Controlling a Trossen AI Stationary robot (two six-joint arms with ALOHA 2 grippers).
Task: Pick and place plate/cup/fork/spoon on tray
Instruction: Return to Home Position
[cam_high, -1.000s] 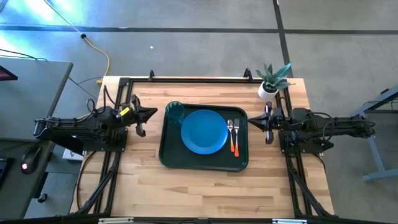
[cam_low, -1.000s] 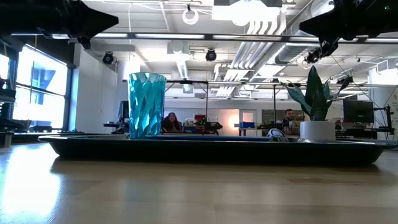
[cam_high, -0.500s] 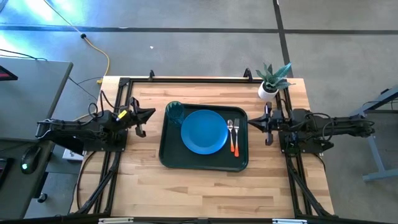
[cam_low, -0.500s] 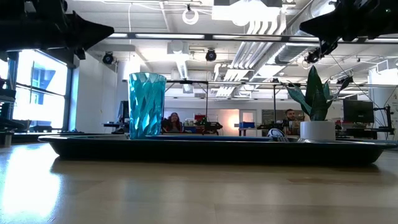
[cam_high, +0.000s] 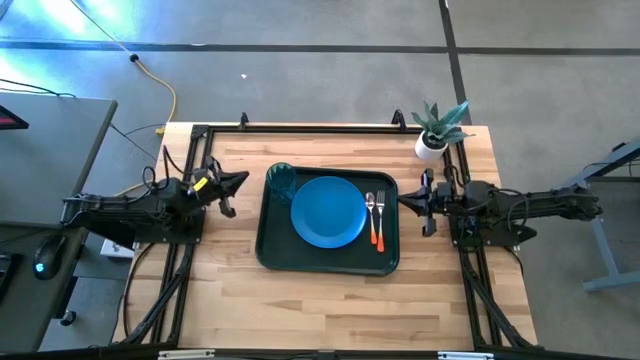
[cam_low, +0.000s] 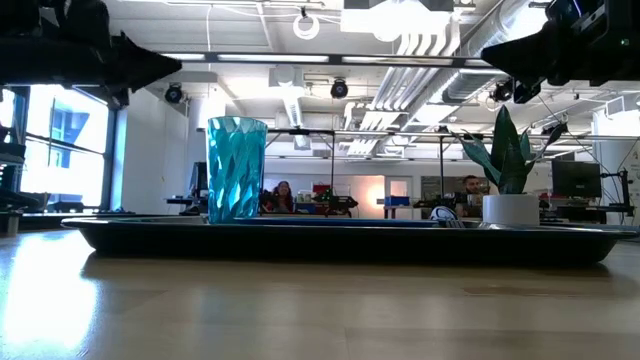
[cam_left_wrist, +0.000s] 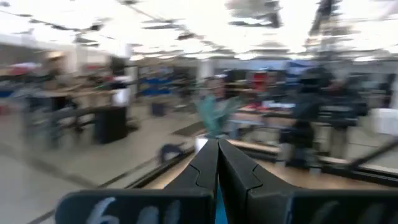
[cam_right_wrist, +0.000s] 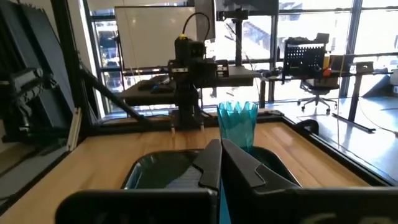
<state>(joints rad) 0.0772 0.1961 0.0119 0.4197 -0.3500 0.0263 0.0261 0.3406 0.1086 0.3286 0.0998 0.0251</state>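
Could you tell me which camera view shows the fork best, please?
The high view: the fork lies in full sight on the tray, between the spoon and the tray's right edge. In the low view the tray's rim hides it; neither wrist view shows it.

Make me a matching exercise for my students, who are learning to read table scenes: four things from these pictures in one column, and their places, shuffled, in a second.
Things:
1. cup
2. plate
3. fork
4. potted plant

Places:
A. in the middle of the tray
B. on the bare table, by its far right corner, off the tray
C. in the tray's far left corner
D. on the tray, between the spoon and the tray's right edge

Pairs: 1-C, 2-A, 3-D, 4-B
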